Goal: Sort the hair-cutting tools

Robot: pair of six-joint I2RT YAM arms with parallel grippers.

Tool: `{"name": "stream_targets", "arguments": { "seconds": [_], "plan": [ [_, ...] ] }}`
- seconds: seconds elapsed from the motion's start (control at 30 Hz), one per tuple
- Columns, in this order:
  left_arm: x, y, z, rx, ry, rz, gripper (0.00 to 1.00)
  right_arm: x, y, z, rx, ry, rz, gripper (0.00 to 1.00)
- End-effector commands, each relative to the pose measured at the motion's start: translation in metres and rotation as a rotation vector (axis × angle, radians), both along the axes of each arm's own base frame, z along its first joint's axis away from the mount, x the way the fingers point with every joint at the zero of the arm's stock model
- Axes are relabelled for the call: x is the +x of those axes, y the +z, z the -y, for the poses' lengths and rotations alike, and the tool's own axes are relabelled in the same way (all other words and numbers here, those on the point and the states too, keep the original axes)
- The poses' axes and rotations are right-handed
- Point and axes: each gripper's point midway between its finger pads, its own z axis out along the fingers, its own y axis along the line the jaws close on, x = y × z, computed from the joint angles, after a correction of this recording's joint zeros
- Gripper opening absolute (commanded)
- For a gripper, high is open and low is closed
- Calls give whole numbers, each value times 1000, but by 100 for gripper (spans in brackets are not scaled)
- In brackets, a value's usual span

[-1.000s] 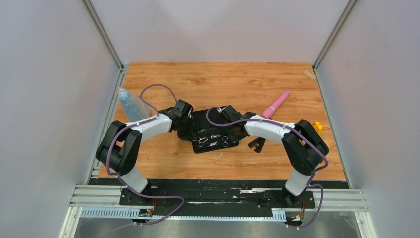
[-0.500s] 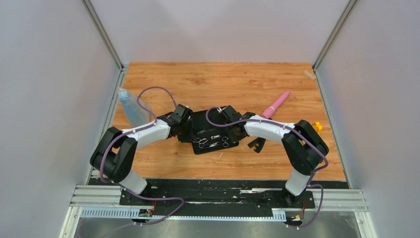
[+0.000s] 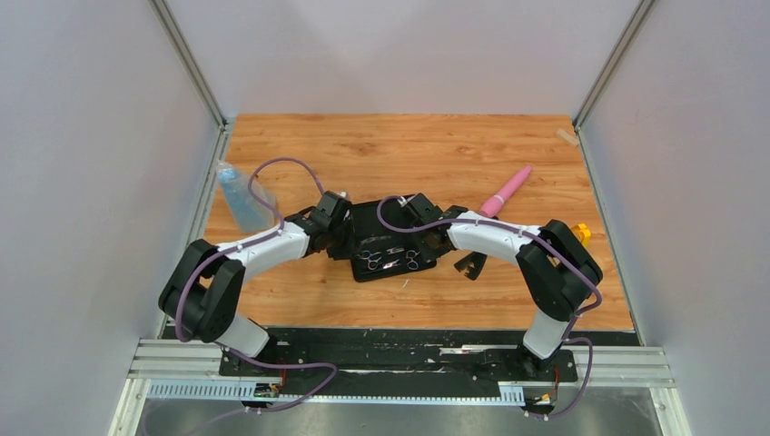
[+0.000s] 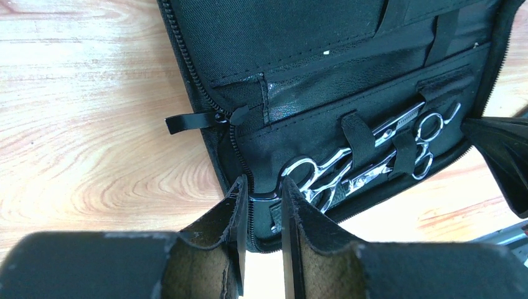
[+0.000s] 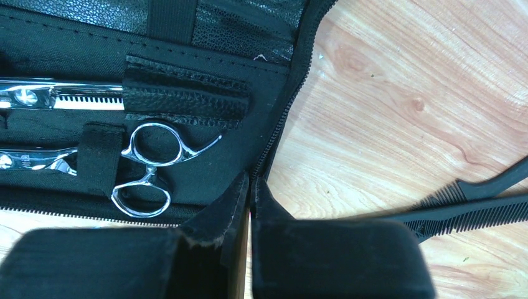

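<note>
We saw two scissors [image 4: 314, 177] strapped in the black case [image 4: 299, 37], just beyond left fingers [image 4: 218, 230] narrowly apart astride its rim, right fingers [image 5: 218, 212] pressed together, two black combs [image 5: 473, 208] beside them on the bench [image 5: 405, 93]

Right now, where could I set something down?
The far tabletop behind the black case, between blue bottle and pink tool, is bare; so is the near strip before it. The middle is crowded: left gripper, right gripper, case, combs.

Combs [image 5: 479, 210] partly beyond frame edge
</note>
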Motion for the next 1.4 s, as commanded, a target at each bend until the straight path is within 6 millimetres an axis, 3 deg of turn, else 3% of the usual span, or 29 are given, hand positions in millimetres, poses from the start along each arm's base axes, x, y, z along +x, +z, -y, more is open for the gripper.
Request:
{"name": "stream_targets", "arguments": {
  "seconds": [0.0,0.23,0.43,0.57,0.7,1.03,1.37],
  "plan": [
    [-1,4,32,-101,-48,-6,21,0,18,-54,217,39,12,3],
    [-1,2,35,-82,-81,-10,46,1,18,-54,217,28,12,4],
    [3,22,35,-88,-85,37,53,1,19,-54,216,22,17,4],
    [-1,29,11,21,-57,47,55,2,20,-52,214,18,24,4],
    [-9,28,-13,123,-50,45,66,2,19,-50,208,14,27,5],
    [-29,14,-25,146,-48,-8,62,2,19,-49,203,7,30,5],
    [-31,15,-16,94,-72,-12,49,1,17,-47,202,-2,24,5]
  ]
}}
